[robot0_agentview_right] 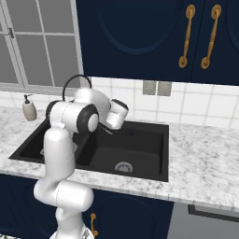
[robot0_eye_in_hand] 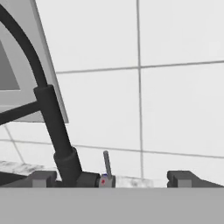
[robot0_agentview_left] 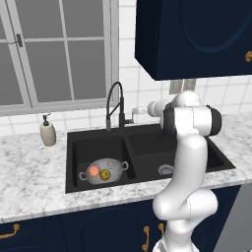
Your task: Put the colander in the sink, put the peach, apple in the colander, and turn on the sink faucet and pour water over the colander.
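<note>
A white robot arm is reaching forward over a matte black double-basin sink [robot0_agentview_left: 74,162] that is sitting in a white marbled worktop [robot0_agentview_left: 29,182]. In the left base view, the silver-grey colander [robot0_agentview_left: 115,165] is resting on the floor of the left basin, towards its front. Two fruits are lying inside the colander, touching each other: the orange-pink peach [robot0_agentview_left: 94,171] on the left and the yellow-green apple [robot0_agentview_left: 105,174] on the right.

The black high-arched sink faucet [robot0_agentview_left: 114,101] is standing at the back of the sink, about where the two basins meet. A beige soap dispenser [robot0_agentview_left: 47,132] is standing on the worktop to the left of the sink, below a window [robot0_agentview_left: 54,54].

The end effector [robot0_eye_in_hand: 113,178] is hovering just in front of the faucet's base. In the hand view, its two dark fingertips [robot0_eye_in_hand: 42,178] are standing wide apart with nothing held between them, and the faucet's small upright lever [robot0_eye_in_hand: 106,162] is showing in the gap, against the white tiled wall [robot0_eye_in_hand: 179,109]. The fingertips are not touching the lever.
</note>
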### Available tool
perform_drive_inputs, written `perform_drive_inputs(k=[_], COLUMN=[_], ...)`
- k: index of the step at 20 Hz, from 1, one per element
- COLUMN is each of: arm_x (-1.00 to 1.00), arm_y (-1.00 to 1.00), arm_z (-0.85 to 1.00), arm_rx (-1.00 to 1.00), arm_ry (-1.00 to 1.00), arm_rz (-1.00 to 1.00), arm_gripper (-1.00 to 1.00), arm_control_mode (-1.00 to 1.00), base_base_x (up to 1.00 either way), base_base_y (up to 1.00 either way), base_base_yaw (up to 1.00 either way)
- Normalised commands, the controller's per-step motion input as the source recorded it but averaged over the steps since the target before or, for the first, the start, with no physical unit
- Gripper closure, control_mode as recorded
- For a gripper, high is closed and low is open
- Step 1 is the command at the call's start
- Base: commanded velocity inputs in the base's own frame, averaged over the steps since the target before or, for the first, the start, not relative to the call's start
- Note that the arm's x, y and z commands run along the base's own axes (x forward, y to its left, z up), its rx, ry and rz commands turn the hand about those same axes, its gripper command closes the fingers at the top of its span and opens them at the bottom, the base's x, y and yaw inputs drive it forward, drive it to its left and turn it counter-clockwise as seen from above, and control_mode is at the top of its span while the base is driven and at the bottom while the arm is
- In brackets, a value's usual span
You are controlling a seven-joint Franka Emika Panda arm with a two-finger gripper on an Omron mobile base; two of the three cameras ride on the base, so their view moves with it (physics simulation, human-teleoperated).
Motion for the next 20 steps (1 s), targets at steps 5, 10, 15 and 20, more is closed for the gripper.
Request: perform_drive_inputs(k=[5, 10, 15, 20], arm_x=[0.00, 0.02, 0.26, 0.38], arm_y=[0.00, 0.00, 0.12, 0.06], arm_z=[-0.61, -0.44, -0.17, -0.03], arm_rx=[0.01, 0.00, 0.00, 0.00], arm_ry=[-0.08, -0.06, -0.02, -0.01], arm_rz=[0.00, 0.00, -0.01, 0.00], arm_gripper=[-1.00, -1.00, -1.00, -1.00], arm_control_mode=[-1.00, -1.00, -1.00, -1.00], base_base_x=[0.00, 0.00, 0.00, 0.00], base_base_y=[0.00, 0.00, 0.00, 0.00], base_base_yaw=[0.00, 0.00, 0.00, 0.00])
